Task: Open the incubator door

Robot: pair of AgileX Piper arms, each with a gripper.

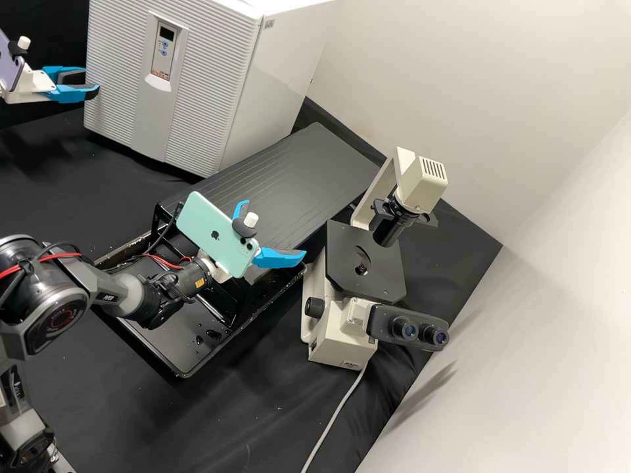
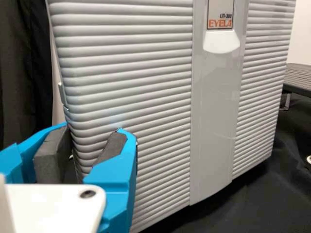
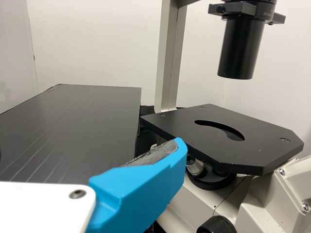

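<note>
- Incubator door [image 1: 204, 98] is standing closed, as far as I'm seeing, on the unit at the bench's [image 1: 250, 407] far side.
- Left gripper [image 2: 93, 128] is hovering at its side edge [image 2: 68, 114], jaws standing apart, one appearing on either side; whether they're touching, I'm not managing to tell.
- Right gripper [image 1: 274, 228] is hanging near the microscope [image 1: 342, 328], jaws spread, holding nothing.
- I'm expecting a stiff, fairly heavy panel, its smooth ribs probably offering slippery purchase, so that side edge is looking like the surest hold.
</note>
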